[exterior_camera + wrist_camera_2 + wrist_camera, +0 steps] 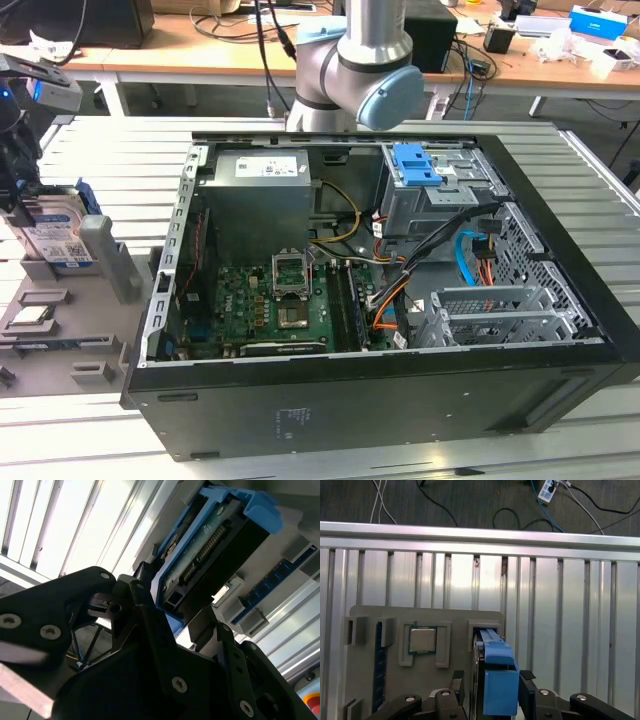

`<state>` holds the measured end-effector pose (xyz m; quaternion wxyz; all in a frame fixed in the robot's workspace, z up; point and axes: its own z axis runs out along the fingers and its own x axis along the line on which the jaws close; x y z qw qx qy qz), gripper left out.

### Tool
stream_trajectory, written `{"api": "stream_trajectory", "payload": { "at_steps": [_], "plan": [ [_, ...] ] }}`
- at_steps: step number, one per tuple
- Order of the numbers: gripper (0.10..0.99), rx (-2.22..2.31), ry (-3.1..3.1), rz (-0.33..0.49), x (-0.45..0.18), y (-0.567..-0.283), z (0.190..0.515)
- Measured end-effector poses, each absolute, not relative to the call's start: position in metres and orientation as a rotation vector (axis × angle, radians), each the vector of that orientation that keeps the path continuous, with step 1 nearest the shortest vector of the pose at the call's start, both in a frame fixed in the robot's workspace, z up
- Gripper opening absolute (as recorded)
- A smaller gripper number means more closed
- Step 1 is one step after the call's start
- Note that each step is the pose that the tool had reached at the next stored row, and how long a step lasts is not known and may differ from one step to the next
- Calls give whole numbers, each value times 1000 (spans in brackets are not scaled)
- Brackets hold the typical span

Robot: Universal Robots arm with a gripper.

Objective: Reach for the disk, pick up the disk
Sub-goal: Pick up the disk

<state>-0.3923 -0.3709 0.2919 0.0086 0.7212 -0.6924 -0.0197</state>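
The disk (58, 243), a silver drive with a white and blue label and a blue frame, stands on edge in a slot of the grey holder (70, 350) at the exterior view's left. My gripper (25, 185) hangs right over it. In both wrist views the disk (497, 680) (200, 555) sits between my black fingers (527, 680), which press close on both of its sides. My gripper (492, 682) (175, 612) looks shut on it. Its lower end is still in the holder's slot (485, 625).
A small square processor chip (422, 640) lies in the holder beside the disk, near a blue strip (379, 665). An open computer case (400, 380) stands on the slatted metal table (560, 605) in the exterior view's middle. The arm (350, 70) reaches over from behind it.
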Motion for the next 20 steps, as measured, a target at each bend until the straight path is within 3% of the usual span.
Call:
{"api": "stream_trajectory", "payload": {
  "at_steps": [7, 8, 20],
  "plan": [
    [525, 2253, -2163, -62, -392, -371, 292],
    [396, 2253, -2163, -61, -392, -371, 292],
    [369, 2253, -2164, -62, -392, -371, 291]
  ]
}}
